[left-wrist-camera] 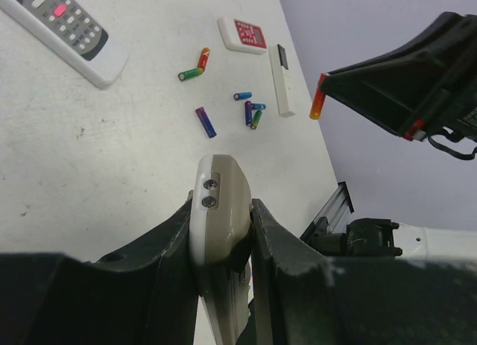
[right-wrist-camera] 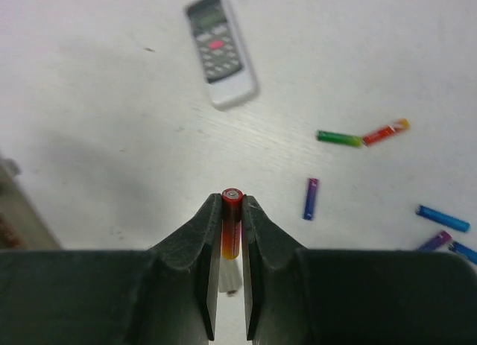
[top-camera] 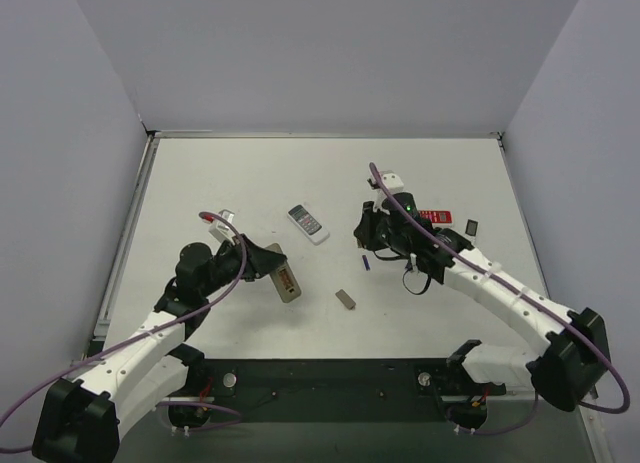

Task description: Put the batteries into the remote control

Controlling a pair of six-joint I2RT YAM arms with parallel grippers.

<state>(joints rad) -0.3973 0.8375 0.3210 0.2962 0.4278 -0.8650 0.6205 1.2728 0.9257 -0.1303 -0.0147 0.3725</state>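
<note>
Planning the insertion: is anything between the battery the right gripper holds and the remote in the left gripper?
Nothing visible. Only open air separates the battery in the right gripper from the remote in the left gripper; loose batteries lie on the table beneath.

My right gripper [right-wrist-camera: 231,205] pinches a red-to-orange cylindrical battery [right-wrist-camera: 231,233] between its dark jaws. Beyond it on the white tabletop [right-wrist-camera: 89,121] I see a white oblong remote with dark display [right-wrist-camera: 220,48]. To the right lie a green battery [right-wrist-camera: 339,138], a red-and-yellow battery [right-wrist-camera: 385,131], a purple battery [right-wrist-camera: 311,198] and a blue battery [right-wrist-camera: 443,218].

remote control [left-wrist-camera: 218,211] lower half hidden between fingers [left-wrist-camera: 168,257], dark-display remote [left-wrist-camera: 59,24] cropped at corner
</note>
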